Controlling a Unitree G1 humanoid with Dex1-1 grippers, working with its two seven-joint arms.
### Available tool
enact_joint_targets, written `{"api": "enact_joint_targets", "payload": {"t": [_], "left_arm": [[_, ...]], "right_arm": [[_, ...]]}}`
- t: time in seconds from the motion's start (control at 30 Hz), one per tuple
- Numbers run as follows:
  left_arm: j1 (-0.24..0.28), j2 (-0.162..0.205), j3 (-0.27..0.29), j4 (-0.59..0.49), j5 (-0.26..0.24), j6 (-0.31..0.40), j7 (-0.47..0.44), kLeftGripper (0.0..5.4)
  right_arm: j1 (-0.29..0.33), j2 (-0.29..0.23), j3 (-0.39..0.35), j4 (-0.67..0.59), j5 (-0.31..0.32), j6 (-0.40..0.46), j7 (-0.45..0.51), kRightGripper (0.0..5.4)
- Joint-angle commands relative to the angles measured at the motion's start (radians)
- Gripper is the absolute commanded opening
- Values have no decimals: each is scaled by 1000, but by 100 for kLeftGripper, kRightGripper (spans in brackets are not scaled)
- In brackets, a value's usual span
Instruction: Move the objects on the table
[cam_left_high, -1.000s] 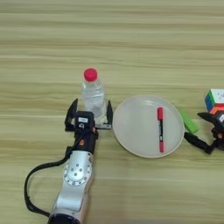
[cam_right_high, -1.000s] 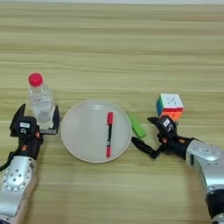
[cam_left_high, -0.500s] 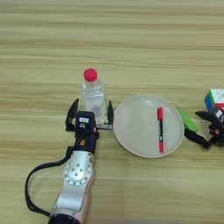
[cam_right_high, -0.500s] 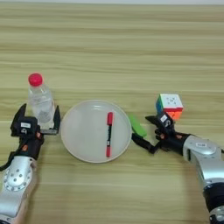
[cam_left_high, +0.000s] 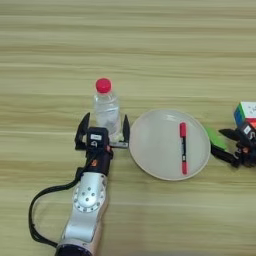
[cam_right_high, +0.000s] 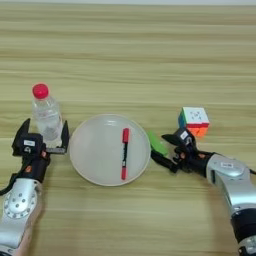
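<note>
At 7 o'clock the left arm rises from the near edge. The left gripper (cam_left_high: 102, 131) stands with its two fingers spread wide, one on each side of the bottle's base. Contact with the wall cannot be confirmed, so the bottle is straddled, not held.

At 4 o'clock in the right eye view, the right gripper (cam_right_high: 164, 148) points toward the centre. Its fingers are parted, one above and one below the near end of the green block (cam_right_high: 157, 143). Whether they press on the block cannot be told.

At the centre lies the plate (cam_left_high: 150, 150), flat on the table (cam_left_high: 128, 50). The pen (cam_left_high: 183, 148) rests inside it, right of centre, lying along the 12-to-6 line. The block lies just beside the plate's 3 o'clock rim.

The bottle (cam_left_high: 106, 109) stands upright just beside the plate's 10 o'clock rim, red cap on top. A colour cube (cam_right_high: 194, 120) sits just beyond the right gripper.

Handling estimate:
- Bottle: light, smooth, thin-walled; it may flex or tip. Grip low on the body.
- Block: rigid and light. Grip across the narrow sides.
- Pen: slim; it rolls. Grip mid-barrel.
- Plate: rigid, possibly brittle. Grip at the rim.
</note>
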Motion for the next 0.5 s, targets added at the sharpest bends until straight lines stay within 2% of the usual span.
{"api": "enact_joint_targets", "payload": {"t": [0.03,0.5], "left_arm": [[7,-27,-7,-6,4,0,4,540],[8,-28,-7,-9,0,-1,2,540]], "right_arm": [[65,-11,36,43,-74,70,-36,322],[71,-13,43,14,-76,70,-63,205]]}}
